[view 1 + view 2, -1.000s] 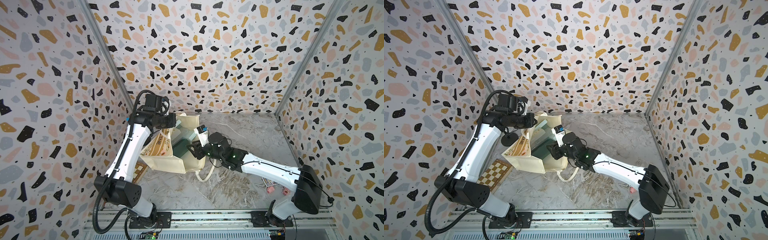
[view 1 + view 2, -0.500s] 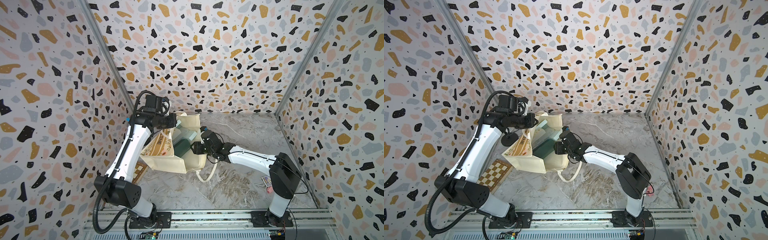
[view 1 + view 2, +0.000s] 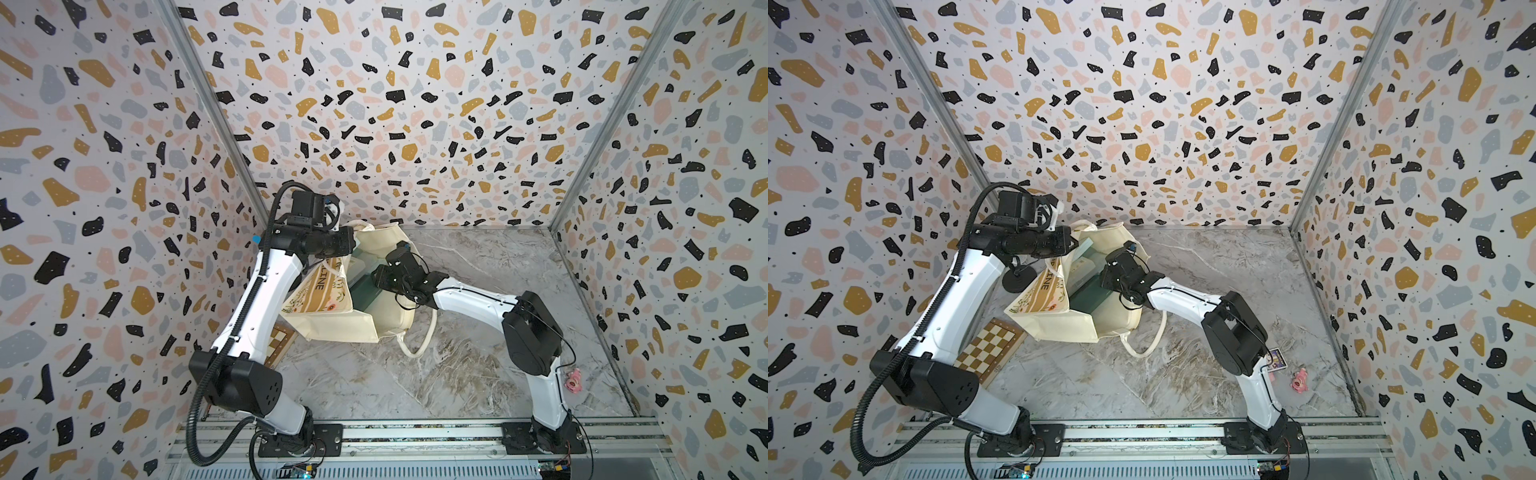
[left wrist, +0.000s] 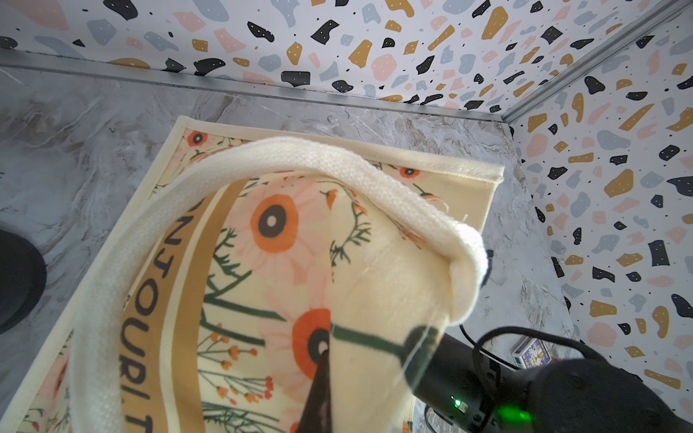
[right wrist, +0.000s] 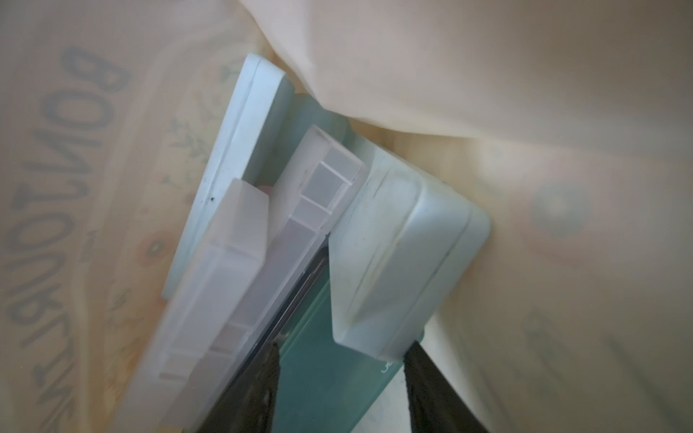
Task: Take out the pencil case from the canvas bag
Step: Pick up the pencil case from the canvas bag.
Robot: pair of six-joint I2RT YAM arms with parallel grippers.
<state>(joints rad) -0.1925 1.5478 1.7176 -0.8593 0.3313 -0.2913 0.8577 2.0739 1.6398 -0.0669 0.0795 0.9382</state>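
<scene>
The cream canvas bag (image 3: 332,328) (image 3: 1059,328) lies at the back left with its mouth held up. My left gripper (image 3: 352,244) (image 4: 326,360) is shut on the printed fabric (image 4: 375,285) at the rim, below a thick loop handle (image 4: 300,153). My right gripper (image 3: 374,280) (image 5: 343,348) reaches inside the bag. Its jaws stand apart on either side of the teal pencil case (image 5: 322,375) (image 3: 1090,297), with the fingertips at its edges. A pale blue block (image 5: 405,262) sits on the case's far end.
Inside the bag, a pale blue flat piece (image 5: 243,131) and translucent white boxes (image 5: 232,240) lie beside the case. A chessboard (image 3: 988,349) lies under the left arm. A card box (image 3: 1277,359) and a pink toy (image 3: 1300,380) lie at the front right. The second handle (image 3: 419,336) trails on the floor.
The right arm has folded at the elbow and pushed its gripper deeper into the bag's mouth. Its jaws now stand wider apart. The left arm has stayed put, and the bag's right side has shifted a little to the right.
</scene>
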